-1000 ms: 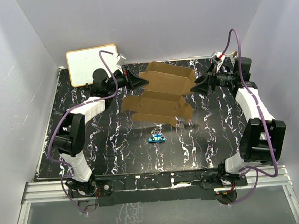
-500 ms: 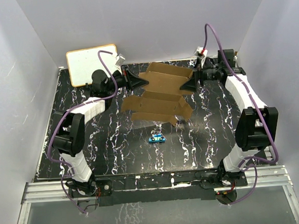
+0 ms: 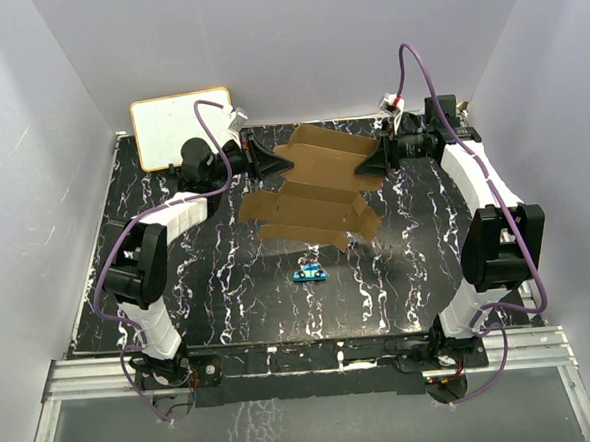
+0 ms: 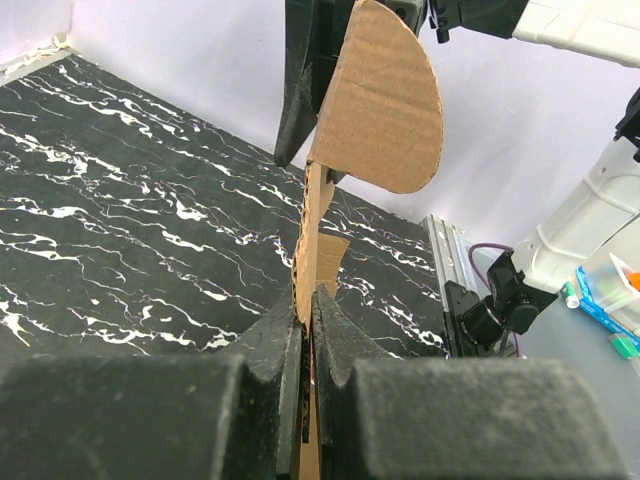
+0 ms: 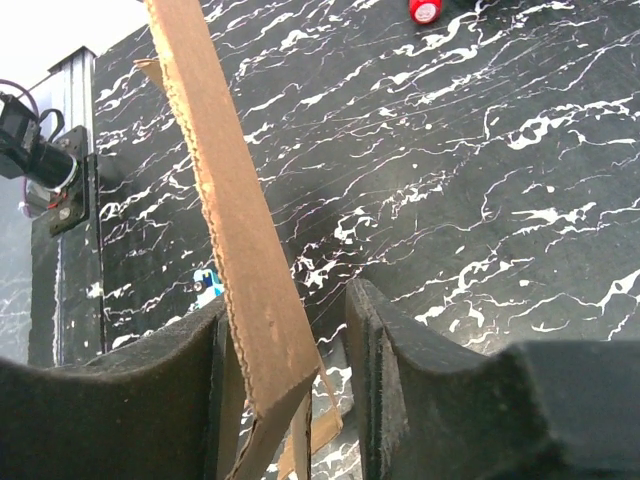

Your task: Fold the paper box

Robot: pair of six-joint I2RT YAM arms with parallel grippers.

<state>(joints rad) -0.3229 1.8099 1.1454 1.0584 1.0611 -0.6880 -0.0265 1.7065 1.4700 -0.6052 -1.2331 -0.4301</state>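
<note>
The paper box [image 3: 318, 185] is a brown die-cut cardboard sheet with flaps, partly raised off the black marbled table at the back centre. My left gripper [image 3: 277, 164] is shut on its left edge; in the left wrist view the fingertips [image 4: 290, 320] pinch the sheet's edge [image 4: 312, 225] below a rounded flap [image 4: 385, 110]. My right gripper [image 3: 373, 160] straddles the sheet's right edge. In the right wrist view the cardboard strip [image 5: 220, 170] leans on the left finger [image 5: 190, 370]. A gap is left to the right finger [image 5: 400, 360], so the right gripper [image 5: 290, 300] is open.
A white board with a tan frame [image 3: 181, 126] leans at the back left corner. A small blue object [image 3: 308, 272] lies on the table [image 3: 208, 276] in front of the sheet. A red cap [image 5: 425, 10] sits near the back edge. White walls enclose three sides.
My right gripper has swung left onto the sheet's right edge and its jaws have narrowed round it. The left gripper has kept its hold and place.
</note>
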